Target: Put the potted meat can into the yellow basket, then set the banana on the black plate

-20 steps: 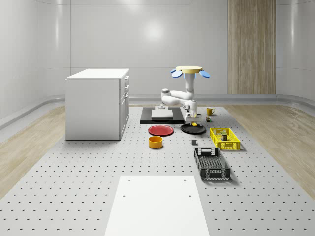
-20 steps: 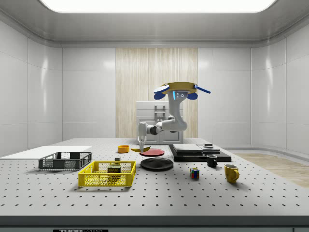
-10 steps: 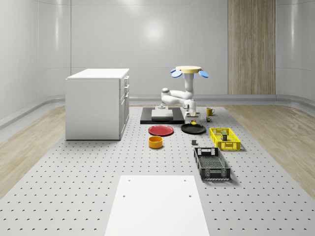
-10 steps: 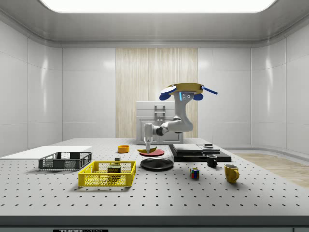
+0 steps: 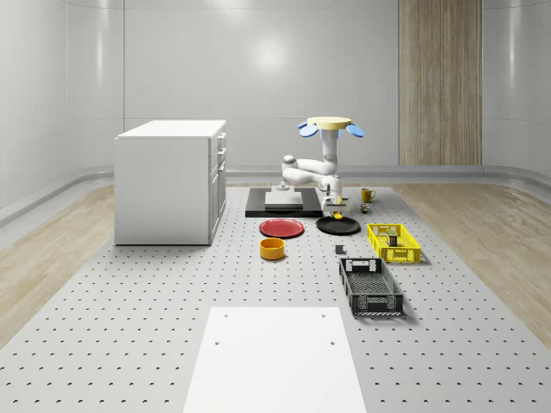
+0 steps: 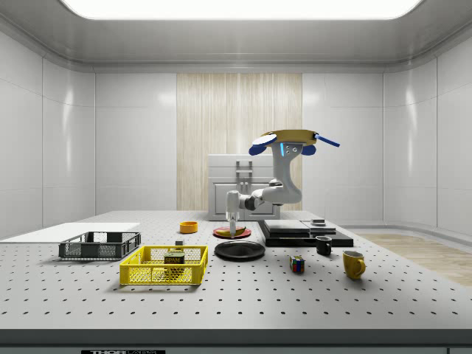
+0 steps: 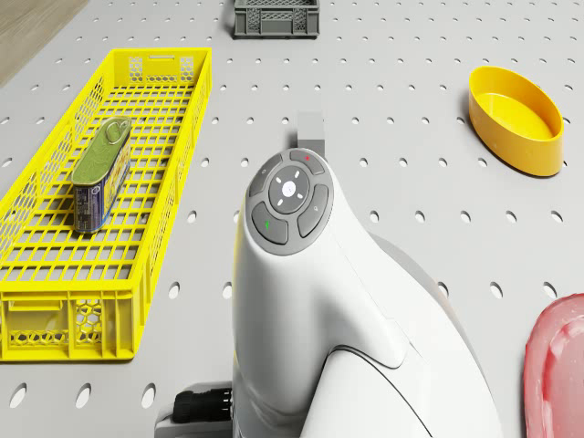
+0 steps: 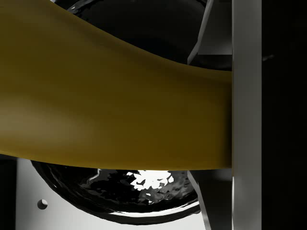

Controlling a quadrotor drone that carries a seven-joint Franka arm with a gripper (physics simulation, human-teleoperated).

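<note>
Banana: the curved yellow banana [image 8: 120, 105] lies crosswise in my pincer, pressed against the flat grey finger [image 8: 245, 120]. I grip it mid-body so it hangs level and should settle flat when let go.
Pincer: my two-finger gripper [image 6: 233, 230] is closed on the banana and points straight down. In the side view it hangs a little above the table.
Plate below: the glossy round black plate [image 8: 144, 196] sits directly under the banana in the wrist view, so I judge I am lined up over the target. In the side view the black plate [image 6: 240, 250] lies just beneath the fingertips, banana and plate apart.
Arm: my white arm [image 7: 310, 301] folds down from the drone, which keeps the body high and the load low.
Basket: the yellow mesh plastic basket [image 7: 55, 301] stands beside the plate. The olive potted meat can [image 7: 99, 173] stands upright in it, so that part looks done.
Drone: the yellow-topped quadrotor with blue rotors [image 5: 329, 126] hovers above the table at the far side of the plate.
Further off: shallow yellow bowl [image 7: 513, 119], flat red plate [image 5: 281, 228], dark grey crate [image 5: 370, 286].
Beyond: white cabinet [image 5: 170, 181], not part of this job.
Next: I judge a short lowering before release, or the banana may roll off the rim.
</note>
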